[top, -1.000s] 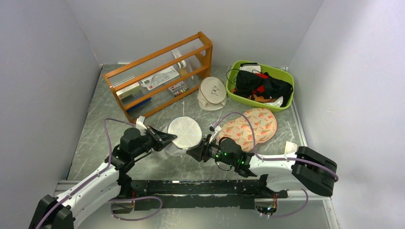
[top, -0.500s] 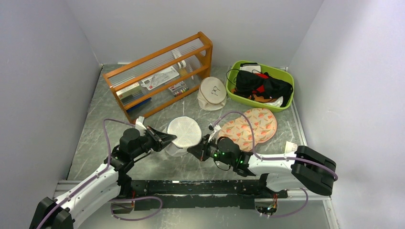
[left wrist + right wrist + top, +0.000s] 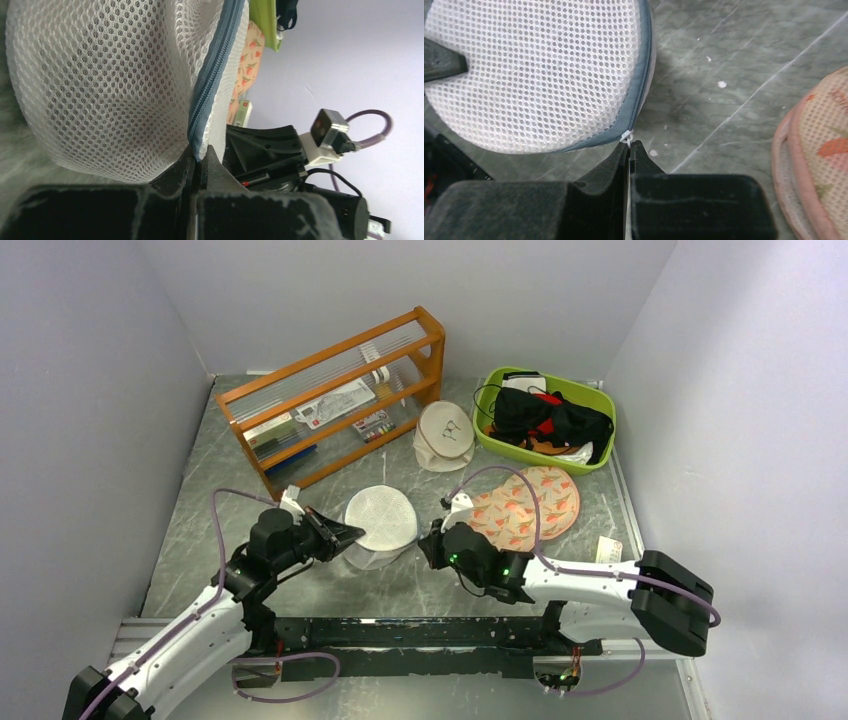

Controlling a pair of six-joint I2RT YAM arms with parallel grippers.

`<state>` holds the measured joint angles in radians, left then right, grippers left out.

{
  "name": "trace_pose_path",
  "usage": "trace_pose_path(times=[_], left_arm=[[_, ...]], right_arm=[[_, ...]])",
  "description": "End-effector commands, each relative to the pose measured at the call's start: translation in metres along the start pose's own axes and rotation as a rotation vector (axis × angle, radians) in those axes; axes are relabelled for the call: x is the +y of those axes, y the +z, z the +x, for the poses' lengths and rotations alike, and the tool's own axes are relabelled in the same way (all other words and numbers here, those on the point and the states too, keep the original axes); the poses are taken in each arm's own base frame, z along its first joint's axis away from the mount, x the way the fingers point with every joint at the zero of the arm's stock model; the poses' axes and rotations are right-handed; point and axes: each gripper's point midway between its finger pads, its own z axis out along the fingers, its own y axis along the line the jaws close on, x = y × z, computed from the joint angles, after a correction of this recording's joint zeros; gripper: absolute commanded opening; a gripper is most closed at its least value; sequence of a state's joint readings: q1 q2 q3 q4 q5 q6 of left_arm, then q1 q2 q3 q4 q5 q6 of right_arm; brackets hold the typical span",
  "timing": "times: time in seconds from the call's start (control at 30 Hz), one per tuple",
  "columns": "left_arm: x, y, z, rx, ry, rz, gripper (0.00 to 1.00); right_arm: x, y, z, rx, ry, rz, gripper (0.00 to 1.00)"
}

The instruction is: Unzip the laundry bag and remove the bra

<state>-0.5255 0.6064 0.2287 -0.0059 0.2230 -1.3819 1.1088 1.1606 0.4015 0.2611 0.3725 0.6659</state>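
The laundry bag [image 3: 381,517], a round white mesh drum with a blue-grey zip, stands on the table between my grippers. My left gripper [image 3: 356,531] is shut on the bag's zip edge at its left side; in the left wrist view [image 3: 199,157] the jaws pinch the blue-grey zip tape [image 3: 214,75]. My right gripper [image 3: 426,539] is at the bag's right side. In the right wrist view [image 3: 629,145] it is shut on the small white zip pull [image 3: 626,136] at the rim of the bag [image 3: 539,70]. The bra is hidden.
A wooden rack [image 3: 335,390] stands at the back left. A green basket [image 3: 603,436] of black and red clothing is at the back right. A cream round pouch [image 3: 445,435] lies between them. A peach printed pad [image 3: 525,505] lies right of my right gripper.
My right gripper has moved away from me along the bag's right side and has shut on the zip pull. The bag and my left gripper have shifted slightly left.
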Motion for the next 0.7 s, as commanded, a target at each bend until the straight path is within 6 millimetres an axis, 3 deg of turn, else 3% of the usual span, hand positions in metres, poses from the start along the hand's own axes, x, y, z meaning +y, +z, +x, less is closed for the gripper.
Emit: trace_pose_path(times=[0.0, 0.07, 0.17, 0.3, 0.43, 0.53, 0.67], left_arm=[[-0.004, -0.003, -0.011, -0.042, 0.089, -0.053, 0.07], [-0.007, -0.004, -0.013, -0.046, 0.131, -0.061, 0.12], [-0.01, -0.009, -0.018, -0.055, 0.218, -0.089, 0.53], [-0.023, -0.024, -0.029, -0.078, 0.354, -0.152, 0.81], [-0.057, -0.046, -0.039, -0.093, 0.529, -0.136, 0.86], [-0.097, -0.058, -0.041, -0.082, 0.675, -0.062, 0.87], [-0.126, -0.049, -0.033, 0.029, 0.864, 0.021, 0.88]], right_arm=[[-0.047, -0.002, 0.002, 0.028, -0.143, 0.242, 0.0], [-0.041, -0.003, -0.003, 0.028, -0.155, 0.216, 0.0], [-0.021, -0.006, -0.012, -0.004, -0.153, 0.1, 0.0], [-0.001, -0.012, -0.02, -0.041, -0.131, -0.016, 0.0], [0.014, -0.012, -0.03, -0.042, -0.135, -0.062, 0.0], [0.023, -0.013, -0.038, -0.044, -0.141, -0.083, 0.0], [0.03, -0.014, -0.046, -0.066, -0.141, -0.103, 0.0]])
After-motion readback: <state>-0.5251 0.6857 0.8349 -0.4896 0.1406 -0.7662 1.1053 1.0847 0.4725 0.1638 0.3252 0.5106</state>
